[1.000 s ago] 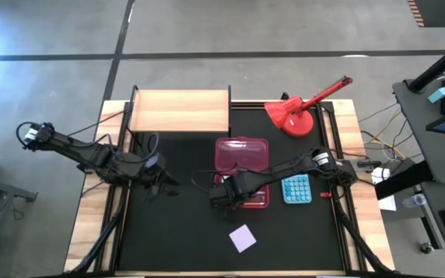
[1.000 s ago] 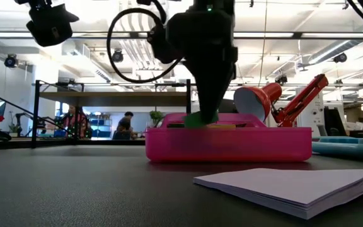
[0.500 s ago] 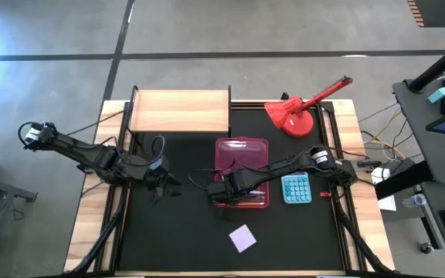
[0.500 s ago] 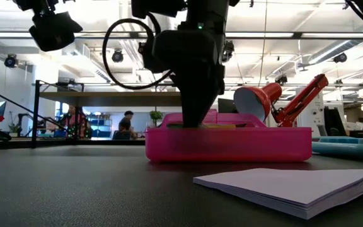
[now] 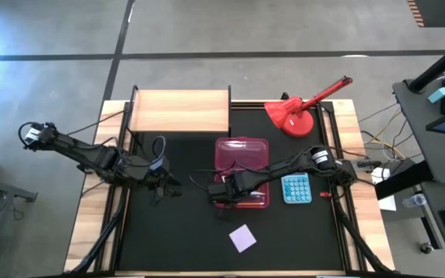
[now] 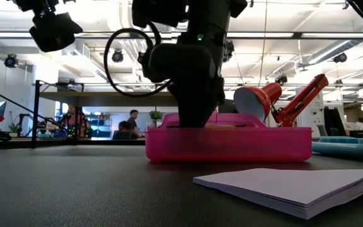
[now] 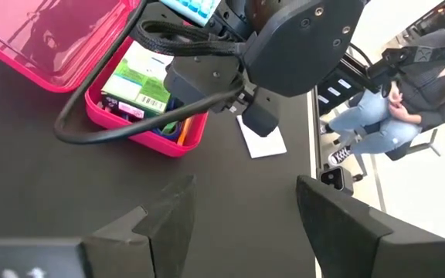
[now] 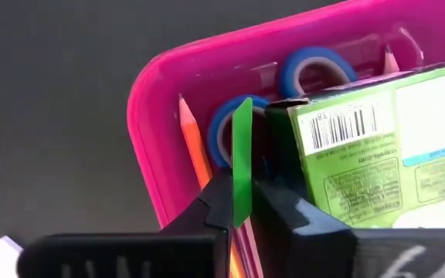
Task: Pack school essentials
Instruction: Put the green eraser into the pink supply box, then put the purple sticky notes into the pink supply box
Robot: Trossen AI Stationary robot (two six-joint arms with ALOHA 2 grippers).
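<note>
My right gripper (image 8: 242, 184) reaches down into the near left corner of the open pink case (image 5: 257, 199), shut on a small green eraser (image 8: 242, 147). In the low view its fingers (image 6: 193, 120) dip behind the case wall (image 6: 229, 144). An orange pencil (image 8: 195, 147), blue-handled scissors (image 8: 315, 73) and a green-and-white box (image 8: 377, 154) lie in the case. The lilac sticky-note pad (image 5: 242, 238) lies flat on the mat near the table's near edge. My left gripper (image 5: 170, 185) hovers open left of the case, fingers apart (image 7: 242, 208). My right gripper pinches the green eraser's thin sides (image 8: 242, 193) between its two fingers, coming from above and pointing down. The eraser's free end (image 8: 243, 116) sticks out past the fingertips, inside the case beside the scissors handle. Whether it touches the case floor I cannot tell.
The case's lid (image 5: 242, 147) lies open toward the far side. A light-blue calculator (image 5: 296, 188) sits right of the case, a red desk lamp (image 5: 296, 112) at the far right, a wooden shelf (image 5: 180, 110) at the far left. Bare black mat lies left of the case.
My right gripper has gone down into the case with the eraser: in the low view the green piece showed above the rim, now it is behind the wall. My left gripper has shifted a little toward the case.
</note>
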